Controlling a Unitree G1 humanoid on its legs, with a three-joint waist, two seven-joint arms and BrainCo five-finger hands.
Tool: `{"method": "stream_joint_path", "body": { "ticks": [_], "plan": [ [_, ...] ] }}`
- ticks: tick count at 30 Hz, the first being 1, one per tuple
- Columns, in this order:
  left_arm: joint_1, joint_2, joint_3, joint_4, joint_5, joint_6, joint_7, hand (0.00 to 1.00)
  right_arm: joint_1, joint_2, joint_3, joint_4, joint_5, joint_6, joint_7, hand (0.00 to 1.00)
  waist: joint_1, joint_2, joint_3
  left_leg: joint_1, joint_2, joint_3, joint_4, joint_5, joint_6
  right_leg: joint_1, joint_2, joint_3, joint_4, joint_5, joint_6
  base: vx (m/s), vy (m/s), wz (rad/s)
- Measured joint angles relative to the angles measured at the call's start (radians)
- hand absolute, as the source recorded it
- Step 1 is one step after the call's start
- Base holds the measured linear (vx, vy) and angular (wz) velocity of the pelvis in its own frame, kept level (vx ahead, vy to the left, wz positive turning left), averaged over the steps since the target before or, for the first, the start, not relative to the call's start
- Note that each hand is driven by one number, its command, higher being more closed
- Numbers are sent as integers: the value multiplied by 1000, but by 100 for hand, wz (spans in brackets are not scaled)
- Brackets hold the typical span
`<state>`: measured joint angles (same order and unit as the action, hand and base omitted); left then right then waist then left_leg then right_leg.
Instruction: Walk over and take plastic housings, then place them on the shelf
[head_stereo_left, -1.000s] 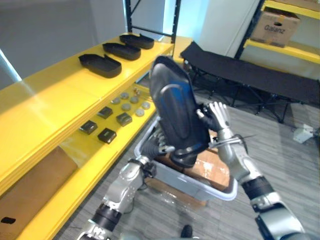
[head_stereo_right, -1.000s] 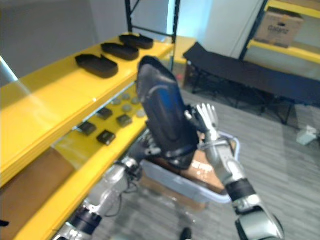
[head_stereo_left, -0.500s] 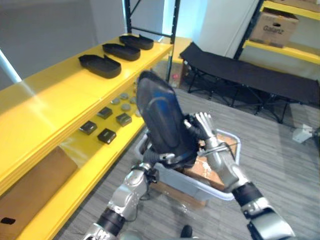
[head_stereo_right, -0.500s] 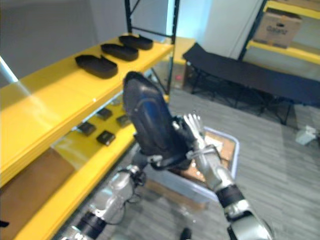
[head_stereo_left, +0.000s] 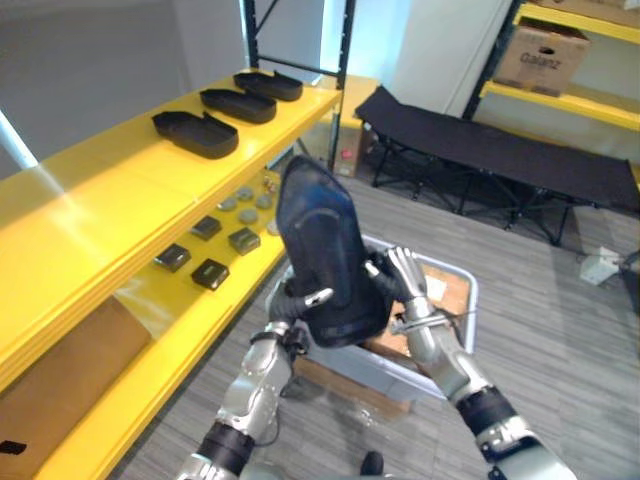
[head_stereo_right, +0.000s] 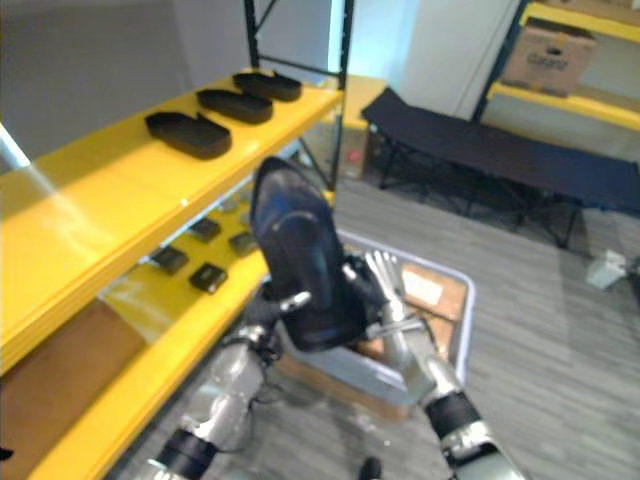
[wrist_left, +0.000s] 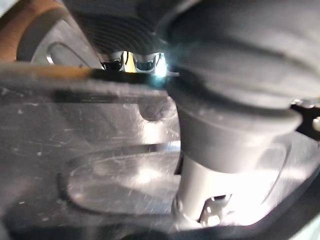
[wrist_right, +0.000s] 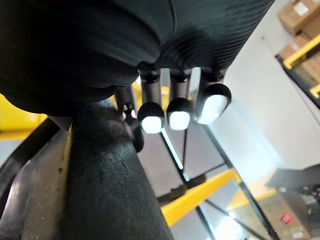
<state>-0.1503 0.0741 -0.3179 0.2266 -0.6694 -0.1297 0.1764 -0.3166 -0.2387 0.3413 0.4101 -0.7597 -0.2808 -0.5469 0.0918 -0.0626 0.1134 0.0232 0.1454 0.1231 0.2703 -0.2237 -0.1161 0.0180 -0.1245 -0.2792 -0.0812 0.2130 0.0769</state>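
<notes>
I hold a large black plastic housing (head_stereo_left: 320, 240) upright between both hands, above the grey bin (head_stereo_left: 468, 292). My left hand (head_stereo_left: 298, 303) is at its lower left edge, with a finger (head_stereo_left: 318, 297) curled over the front face. My right hand (head_stereo_left: 405, 282) grips the right rim from behind, its fingers (wrist_right: 151, 117) bent beside the dark edge (wrist_right: 105, 190). In the left wrist view the housing's scratched surface (wrist_left: 90, 165) lies right against the hand. Three more black housings (head_stereo_left: 190, 133) lie in a row on the yellow top shelf (head_stereo_left: 110, 200).
Small dark blocks (head_stereo_left: 210, 272) and round metal discs (head_stereo_left: 245, 200) sit on the lower shelf. The bin holds cardboard (head_stereo_left: 440, 285). A black folding cot (head_stereo_left: 490, 150) stands behind, under another yellow rack with a cardboard box (head_stereo_left: 540, 55). Grey floor lies to the right.
The housing has come lower and a little left, still between both hands. My left hand's fingers have curled onto its edge. The right hand keeps the same grip.
</notes>
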Motion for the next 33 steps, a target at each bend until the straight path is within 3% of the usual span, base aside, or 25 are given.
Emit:
{"method": "stream_joint_path", "body": {
  "ticks": [8, 9, 16, 20, 23, 24, 25, 26, 30, 33],
  "plan": [
    [0, -3, 1, 1, -72, -36, -2, 100, 12, 36, 34, 1, 59, 0, -45, 100, -1, -10, -7, 1, 0, 1, 0, 0, 0, 0, -4, 1, -8, 0, 0, 0, 0, 0],
    [0, -3, -1, 1, -72, -36, -2, 100, 17, 38, 39, 1, 78, 0, -47, 0, 0, -10, -7, 1, 0, 1, 0, 0, 0, 0, -5, 1, -8, 0, 0, 0, 0, 0],
    [-4, 9, -4, 1, -28, -36, 16, 100, 24, 35, 88, 0, 143, 0, -56, 0, -17, -11, -7, -6, -1, 1, 0, 0, -1, -13, -6, 1, -8, -1, -2, 0, 0, 0],
    [-8, 25, -6, -22, 45, -19, 40, 100, 42, 35, 123, -2, 287, -34, -15, 0, -24, -11, -7, -7, -1, 3, -2, 1, -1, -17, -6, 1, -8, 0, -3, 0, 0, 0],
    [-9, 31, -3, -93, 63, 7, 43, 100, 77, 51, 146, -62, 522, -104, 81, 0, -24, -10, -7, -7, -1, 3, -4, 1, -1, -18, -6, 1, -9, 0, -3, 0, 0, 0],
    [-9, 33, 13, -123, 83, 10, 46, 100, 99, 73, 138, -118, 628, -136, 141, 0, -25, -10, -7, -7, 0, 3, -4, 1, -1, -18, -5, 2, -9, 0, -3, 0, 0, 0],
    [-9, 33, 28, -136, 92, 11, 47, 100, 106, 76, 135, -139, 659, -149, 169, 0, -26, -10, -7, -7, -1, 5, -3, 1, -1, -19, -4, 1, -8, 0, -3, 0, 0, -7],
    [-8, 31, 50, -157, 99, 15, 47, 100, 114, 93, 131, -174, 735, -172, 244, 0, -27, -10, -7, -6, -3, 13, 0, 0, -1, -20, 1, 3, -8, -1, -4, -11, 3, -11],
    [2, 16, 149, -178, 176, 16, 56, 100, 118, 114, 68, -285, 928, -198, 475, 0, -27, -8, -5, -6, -2, 25, 2, 0, 0, -24, 3, 8, -9, -8, -14, -18, 3, -6],
    [53, 15, 223, -177, 272, 13, 94, 100, 109, 109, -50, -390, 1070, -214, 577, 0, -29, -5, -3, -4, 0, 27, 2, 0, -1, -24, 5, 9, -8, -9, -15, 0, 0, 0]
  ]
}}
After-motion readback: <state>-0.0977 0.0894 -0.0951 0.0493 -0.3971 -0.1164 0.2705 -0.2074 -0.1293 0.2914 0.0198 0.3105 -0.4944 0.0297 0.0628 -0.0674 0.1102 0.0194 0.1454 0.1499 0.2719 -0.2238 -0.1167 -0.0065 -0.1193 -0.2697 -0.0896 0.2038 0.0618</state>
